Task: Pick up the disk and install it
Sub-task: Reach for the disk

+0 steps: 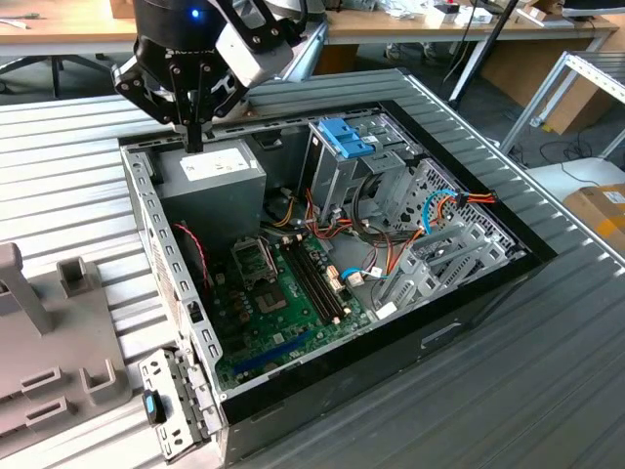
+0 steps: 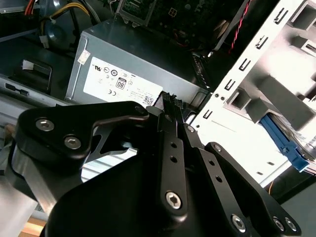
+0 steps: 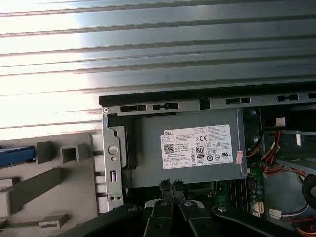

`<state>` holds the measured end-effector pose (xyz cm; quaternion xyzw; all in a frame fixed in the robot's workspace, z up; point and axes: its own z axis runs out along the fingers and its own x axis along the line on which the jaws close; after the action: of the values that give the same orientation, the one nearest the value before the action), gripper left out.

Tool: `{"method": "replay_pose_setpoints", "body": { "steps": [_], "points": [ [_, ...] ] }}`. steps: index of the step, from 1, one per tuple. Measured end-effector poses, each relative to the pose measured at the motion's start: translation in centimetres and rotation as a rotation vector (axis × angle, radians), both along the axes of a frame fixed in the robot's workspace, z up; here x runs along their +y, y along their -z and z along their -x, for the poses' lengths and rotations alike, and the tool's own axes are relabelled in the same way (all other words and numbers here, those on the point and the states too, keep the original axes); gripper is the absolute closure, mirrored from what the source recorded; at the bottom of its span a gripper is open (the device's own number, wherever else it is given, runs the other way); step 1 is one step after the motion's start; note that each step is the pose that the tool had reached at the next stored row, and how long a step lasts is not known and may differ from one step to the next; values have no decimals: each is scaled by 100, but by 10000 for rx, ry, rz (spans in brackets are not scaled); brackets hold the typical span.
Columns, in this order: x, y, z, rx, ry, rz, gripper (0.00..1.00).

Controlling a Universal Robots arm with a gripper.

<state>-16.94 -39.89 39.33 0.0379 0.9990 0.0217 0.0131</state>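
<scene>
1. Your disk [image 3: 16,155] lies outside the computer case [image 1: 146,230], at the grey fixture [image 1: 59,342] that stands on the ribbed metal table [image 1: 68,166]. What you see of it is a stretch of its blue rail, in both wrist views [image 2: 284,142]. How it is seated in the fixture cannot be told.
2. The case's perforated side wall [image 3: 113,158] stands between the disk and the gripper [image 1: 193,145]. The two are well apart, with one of the fixture's grey blocks [image 3: 74,153] in the gap as well.
3. The gripper hangs over the power supply [image 1: 210,176], at the corner of the case toward the exterior view's left. Its tips are just above the labelled top of the supply; you cannot tell whether they touch it.
4. You have the fingers [image 3: 165,185] drawn together, with barely a slit between the pads, and nothing is held in them. The second wrist view shows the same pinched tips [image 2: 170,101] over the label.
5. The wrist points straight down, so the fingers stand upright above the case, and the black gripper body sits directly over them.
6. Farther into the case, toward the exterior view's right, the tall metal cage with its blue latch [image 1: 347,137] stands beside the motherboard [image 1: 278,293]
</scene>
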Motion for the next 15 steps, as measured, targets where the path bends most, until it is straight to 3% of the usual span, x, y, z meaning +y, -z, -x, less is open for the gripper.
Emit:
{"method": "replay_pose_setpoints", "body": {
  "steps": [8, 15],
  "points": [
    [0, 0, 31, 0, 0, 0, 89],
    [0, 0, 109, 0, 0, 0, 89]
  ]
}}
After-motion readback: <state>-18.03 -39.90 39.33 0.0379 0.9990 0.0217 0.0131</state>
